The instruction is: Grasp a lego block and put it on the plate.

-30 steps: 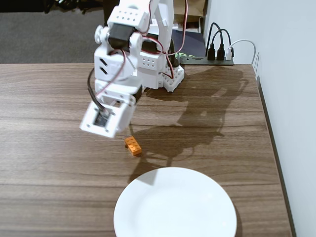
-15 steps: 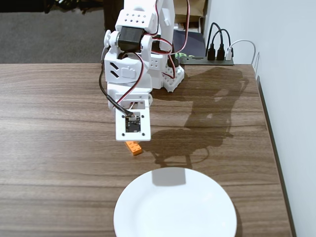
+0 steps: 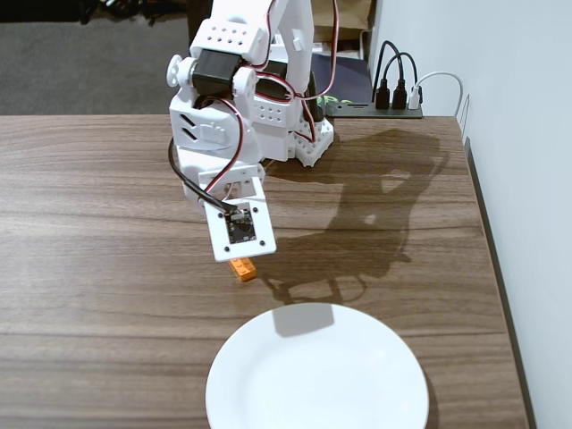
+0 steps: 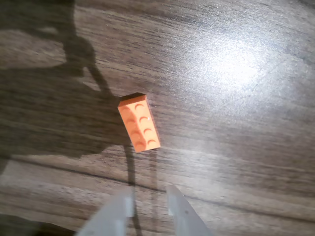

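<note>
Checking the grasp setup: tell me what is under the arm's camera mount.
In the fixed view the lego block lies on the wooden table, mostly covered by the mount. The wrist view shows it whole, studs up, beyond the gripper; the fingertips are apart and hold nothing.

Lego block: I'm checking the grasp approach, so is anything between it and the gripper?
Nothing visible. In the wrist view only bare table separates the gripper from the lego block.
</note>
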`<act>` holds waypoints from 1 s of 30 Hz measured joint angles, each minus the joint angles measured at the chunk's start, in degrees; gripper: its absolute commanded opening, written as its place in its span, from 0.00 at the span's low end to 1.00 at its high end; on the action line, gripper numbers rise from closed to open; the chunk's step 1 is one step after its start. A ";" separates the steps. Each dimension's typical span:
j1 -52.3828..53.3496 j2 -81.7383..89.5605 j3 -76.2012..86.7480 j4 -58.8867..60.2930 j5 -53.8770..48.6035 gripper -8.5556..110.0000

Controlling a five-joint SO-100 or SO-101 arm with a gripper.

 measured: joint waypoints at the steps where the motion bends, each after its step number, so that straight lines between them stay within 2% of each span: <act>1: 0.18 -0.35 -0.09 -0.26 -0.35 0.21; 30: -0.97 -8.88 3.34 -14.06 -1.58 0.21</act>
